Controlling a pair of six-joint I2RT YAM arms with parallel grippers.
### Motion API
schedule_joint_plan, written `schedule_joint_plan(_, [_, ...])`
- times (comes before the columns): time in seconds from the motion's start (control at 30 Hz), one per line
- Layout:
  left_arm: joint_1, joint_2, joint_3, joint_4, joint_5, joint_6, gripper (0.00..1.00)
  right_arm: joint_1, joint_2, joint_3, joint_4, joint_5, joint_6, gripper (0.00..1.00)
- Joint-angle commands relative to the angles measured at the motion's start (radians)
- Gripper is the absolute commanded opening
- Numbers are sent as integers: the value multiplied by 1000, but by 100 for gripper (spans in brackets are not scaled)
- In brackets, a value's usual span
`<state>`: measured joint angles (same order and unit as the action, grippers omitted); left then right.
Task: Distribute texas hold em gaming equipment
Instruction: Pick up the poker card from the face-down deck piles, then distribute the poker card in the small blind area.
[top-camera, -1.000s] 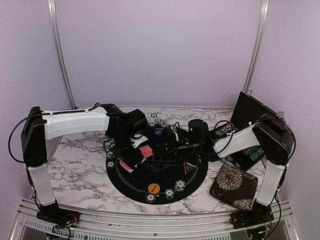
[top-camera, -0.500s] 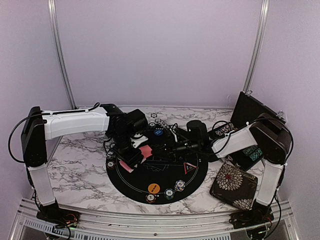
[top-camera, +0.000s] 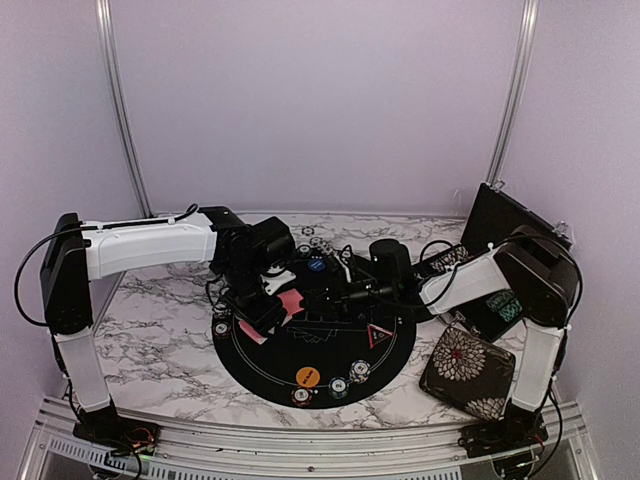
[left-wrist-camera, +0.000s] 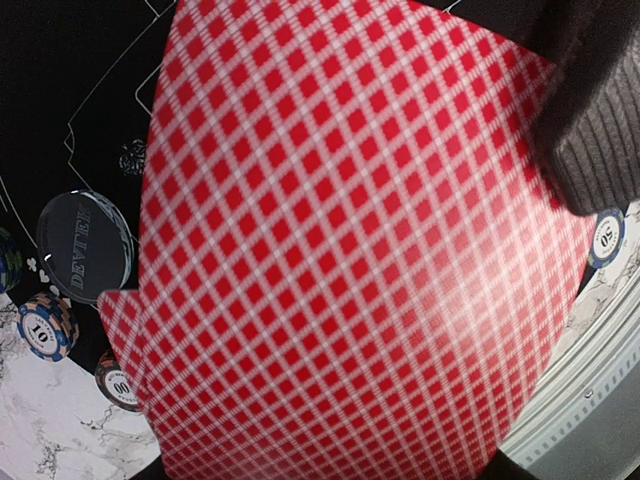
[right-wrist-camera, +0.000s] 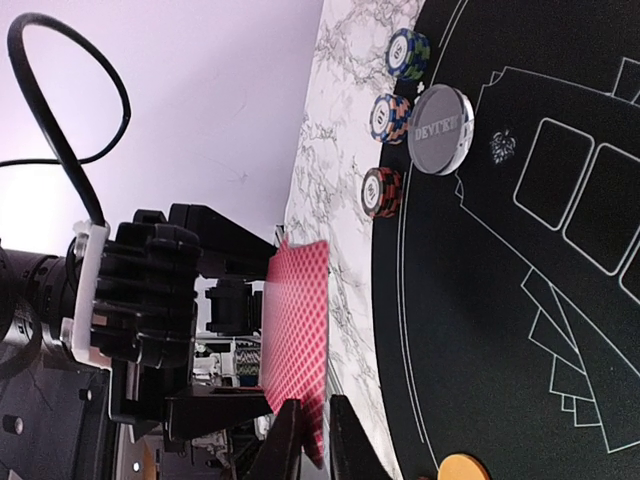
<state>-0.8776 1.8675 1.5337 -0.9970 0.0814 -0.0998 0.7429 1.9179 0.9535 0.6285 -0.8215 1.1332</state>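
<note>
My left gripper is shut on a fan of pink-red-backed playing cards and holds them upright above the round black mat. The cards fill the left wrist view. My right gripper has reached them. Its jaws stand a narrow gap apart around the lower corner of the cards. An orange disc, a red-edged triangle, a blue disc and chip stacks lie on the mat. A clear dealer disc sits beside three chip stacks.
A floral pouch lies at the right front. A black case leans at the back right. One end of the held cards shows over the mat's left edge. More chips sit behind the mat on the marble table.
My right arm has moved left across the mat, bringing its gripper up to the cards. The left arm and its cards have stayed still.
</note>
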Motion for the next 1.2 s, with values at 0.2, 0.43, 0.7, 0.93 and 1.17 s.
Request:
schedule_joint_plan(0.2, [5, -50, -15, 1, 4, 10, 47, 6, 10, 32, 52, -15, 39, 1])
schedule_joint_plan(0.43, [5, -54, -23, 3, -7, 7, 47, -10, -11, -2, 131, -28, 94, 0])
schedule_joint_plan(0.7, [6, -56, -23, 2, -13, 4, 47, -43, -57, -39, 129, -34, 93, 0])
schedule_joint_plan(0.93, [14, -57, -21, 2, -17, 2, 47, -87, -103, -75, 126, -49, 89, 0])
schedule_joint_plan(1.17, [21, -55, -17, 1, -17, 2, 47, -118, -140, -101, 123, -67, 97, 0])
